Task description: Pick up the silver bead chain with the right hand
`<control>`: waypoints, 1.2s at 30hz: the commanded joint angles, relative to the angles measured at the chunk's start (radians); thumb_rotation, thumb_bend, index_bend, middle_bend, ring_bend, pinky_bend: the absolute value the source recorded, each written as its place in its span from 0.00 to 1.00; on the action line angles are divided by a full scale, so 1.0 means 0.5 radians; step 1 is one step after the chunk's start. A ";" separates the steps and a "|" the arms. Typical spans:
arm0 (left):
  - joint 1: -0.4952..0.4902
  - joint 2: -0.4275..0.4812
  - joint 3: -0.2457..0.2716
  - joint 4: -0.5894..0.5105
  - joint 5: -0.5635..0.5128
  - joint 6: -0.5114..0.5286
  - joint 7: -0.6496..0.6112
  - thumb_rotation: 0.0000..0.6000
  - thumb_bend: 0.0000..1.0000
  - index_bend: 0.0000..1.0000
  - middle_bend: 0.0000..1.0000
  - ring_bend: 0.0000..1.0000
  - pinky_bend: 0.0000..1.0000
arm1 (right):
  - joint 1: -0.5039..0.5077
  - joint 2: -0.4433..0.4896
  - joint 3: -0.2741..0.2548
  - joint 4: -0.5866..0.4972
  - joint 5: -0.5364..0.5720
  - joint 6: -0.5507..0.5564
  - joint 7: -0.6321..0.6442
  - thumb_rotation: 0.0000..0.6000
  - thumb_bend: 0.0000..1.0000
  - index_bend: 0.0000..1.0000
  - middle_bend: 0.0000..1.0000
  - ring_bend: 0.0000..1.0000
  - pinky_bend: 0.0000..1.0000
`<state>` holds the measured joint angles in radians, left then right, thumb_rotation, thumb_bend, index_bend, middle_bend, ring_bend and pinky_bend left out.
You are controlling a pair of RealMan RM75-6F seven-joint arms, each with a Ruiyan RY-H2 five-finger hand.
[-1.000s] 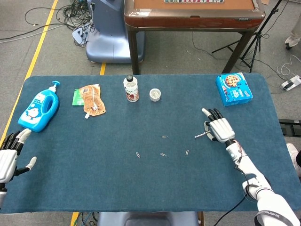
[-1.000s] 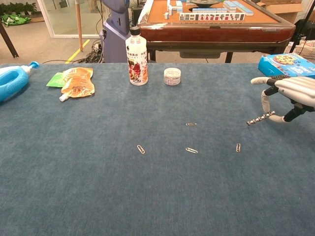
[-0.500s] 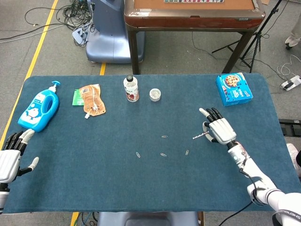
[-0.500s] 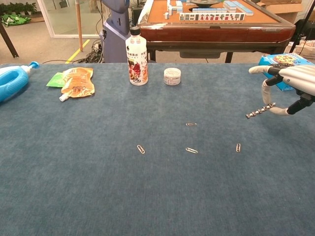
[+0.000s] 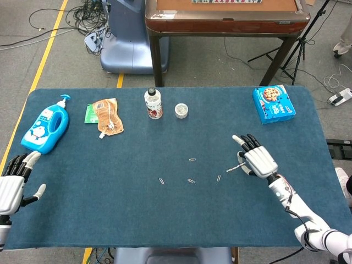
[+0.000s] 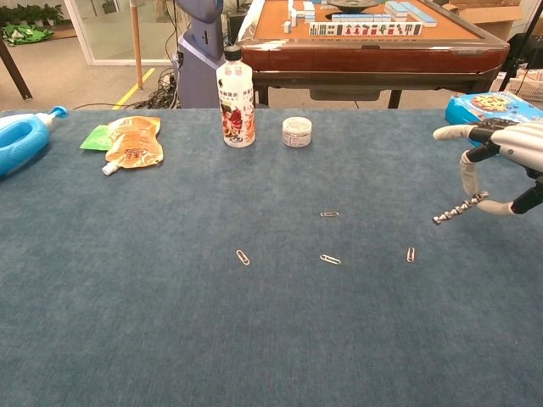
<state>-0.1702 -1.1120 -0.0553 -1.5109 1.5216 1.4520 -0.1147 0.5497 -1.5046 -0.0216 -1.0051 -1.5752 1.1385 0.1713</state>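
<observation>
1. right hand [image 5: 258,161] sits right of centre in the head view, above the blue table [image 5: 137,214]; thumb and a finger pinch the silver bead chain [image 5: 237,166], the other fingers spread apart and pointing toward the upper left.
2. silver bead chain is clamped at its right end; the rest sticks out stiffly to the lower left of the hand. In the chest view the chain [image 6: 459,209] shows at the right edge, clear of the cloth, slanting down to the left.
3. left hand [image 5: 12,181] at the lower left edge of the head view, fingers apart, nothing in it, thumb out to the right. Not seen in the chest view.
4. Four paper clips [image 5: 190,180] lie scattered in the middle of the table, just left of the chain's free end and below it.
5. Upper left: blue pump bottle [image 5: 46,127] lying flat; orange pouch [image 5: 107,116] to its right.
6. Top centre: small white bottle [image 5: 153,104] upright, with a small round jar [image 5: 181,110] just beside it on the right.
7. Upper right: blue cookie box [image 5: 273,103], well apart from the right hand.
8. Beyond the table's far edge, a brown mahjong table [image 5: 225,16]; cables on the floor in the upper left.
</observation>
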 commanded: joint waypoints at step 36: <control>0.030 0.026 0.000 -0.001 0.019 0.055 -0.056 1.00 0.36 0.00 0.00 0.00 0.00 | 0.015 -0.116 0.021 0.078 -0.024 -0.036 0.056 1.00 0.31 0.64 0.06 0.00 0.00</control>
<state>-0.1547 -1.0985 -0.0552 -1.5112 1.5314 1.4801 -0.1430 0.5585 -1.5678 -0.0147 -0.9615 -1.5879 1.1153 0.1979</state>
